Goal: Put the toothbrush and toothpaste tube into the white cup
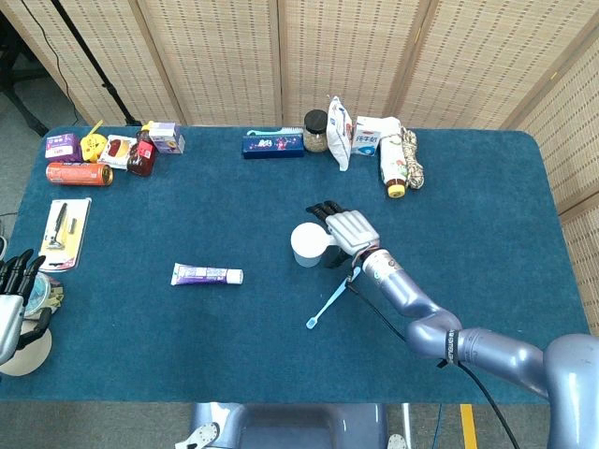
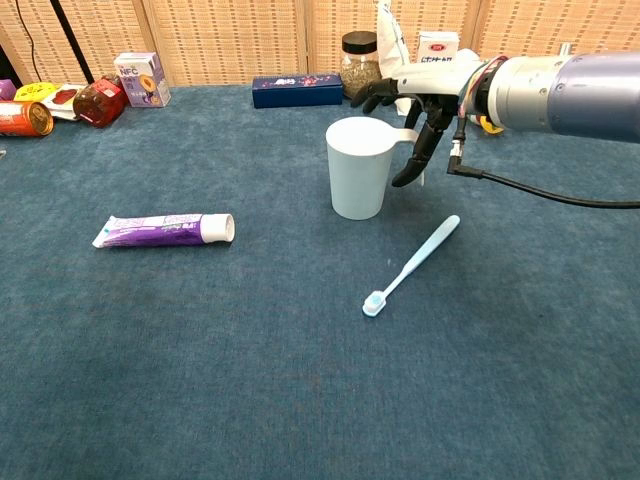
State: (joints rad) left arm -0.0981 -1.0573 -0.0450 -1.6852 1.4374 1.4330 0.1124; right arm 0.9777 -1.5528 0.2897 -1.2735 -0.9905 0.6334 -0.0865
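**Right hand at the cup handle**

The right hand (image 2: 415,95) is seen spread, empty, over the handle of the upright white cup (image 2: 357,168). The toothbrush (image 2: 412,264) and toothpaste tube (image 2: 163,229) are laid flat on the table (image 2: 300,400). The left hand (image 1: 11,290) is held loosely spread, holding nothing, at the table's edge.

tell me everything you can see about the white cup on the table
The white cup is a plain, smooth mug that looks like plastic, with one handle on the side toward the robot's right. It stands upright, mouth open and seemingly empty, on the blue table near its middle. The right hand hovers at the handle, thumb beside it; contact cannot be confirmed. The toothbrush lies apart, nearer the robot.
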